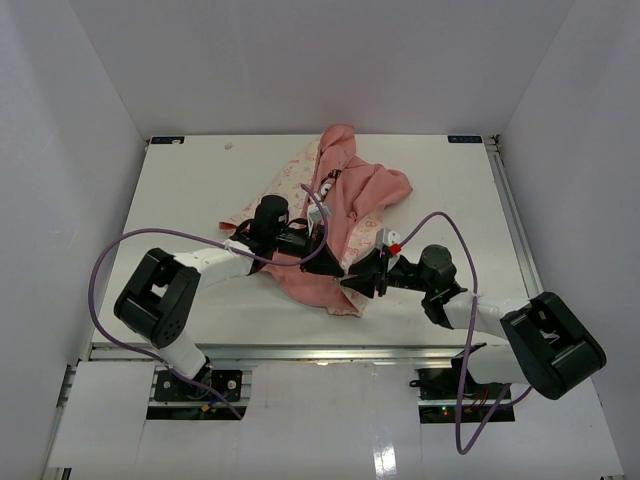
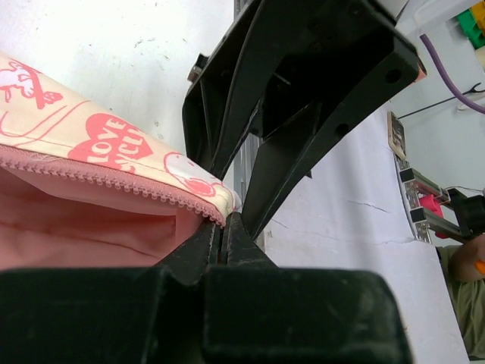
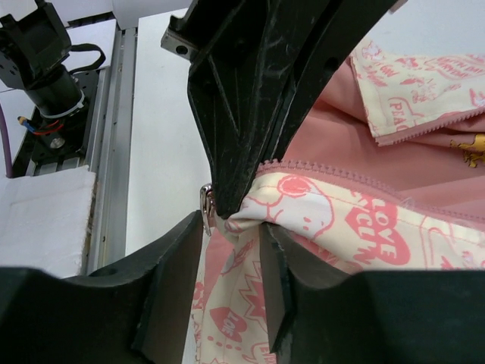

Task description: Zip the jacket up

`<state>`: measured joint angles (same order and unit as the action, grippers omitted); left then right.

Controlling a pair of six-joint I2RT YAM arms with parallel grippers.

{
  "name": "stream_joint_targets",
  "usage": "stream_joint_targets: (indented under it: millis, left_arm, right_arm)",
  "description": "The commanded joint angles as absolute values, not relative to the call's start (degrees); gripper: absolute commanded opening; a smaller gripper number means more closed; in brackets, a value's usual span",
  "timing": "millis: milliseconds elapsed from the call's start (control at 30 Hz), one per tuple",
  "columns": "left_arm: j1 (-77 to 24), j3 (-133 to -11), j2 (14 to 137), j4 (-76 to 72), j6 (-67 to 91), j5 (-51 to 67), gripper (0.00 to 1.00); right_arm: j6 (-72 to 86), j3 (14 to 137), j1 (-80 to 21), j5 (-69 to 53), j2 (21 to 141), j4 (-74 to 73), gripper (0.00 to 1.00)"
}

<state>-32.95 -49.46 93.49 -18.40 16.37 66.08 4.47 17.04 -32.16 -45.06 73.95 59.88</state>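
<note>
Nearest the arms, both grippers meet at the bottom hem, roughly mid-table and a bit toward the near edge. The left gripper (image 2: 225,220) is clamped tight on the hem corner, right where the zipper teeth (image 2: 114,178) end. I'd guess that's to keep that side taut. The right gripper (image 3: 232,227) is partway open, with that same corner sitting loose between its jaws beside the metal slider (image 3: 206,201), probably lining up the start of the zip. The jacket (image 1: 350,200) lies open, lining up, and its long axis runs from the hem back toward the far edge of the table (image 1: 200,180).
</note>
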Motion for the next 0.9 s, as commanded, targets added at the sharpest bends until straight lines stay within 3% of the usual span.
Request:
stream_joint_targets:
  millis: [0,867]
  left_arm:
    - [-32.27,-48.47,92.51,-22.12,17.99,70.23,0.0]
    - [-31.46,-49.2,94.48,-25.93,21.61,71.54,0.0]
  right_arm:
    - [2.8,17.61,-32.23,-43.46,70.85,63.55,0.44]
    - [4.19,22.6,-32.33,-49.04,78.35,61.51,0.36]
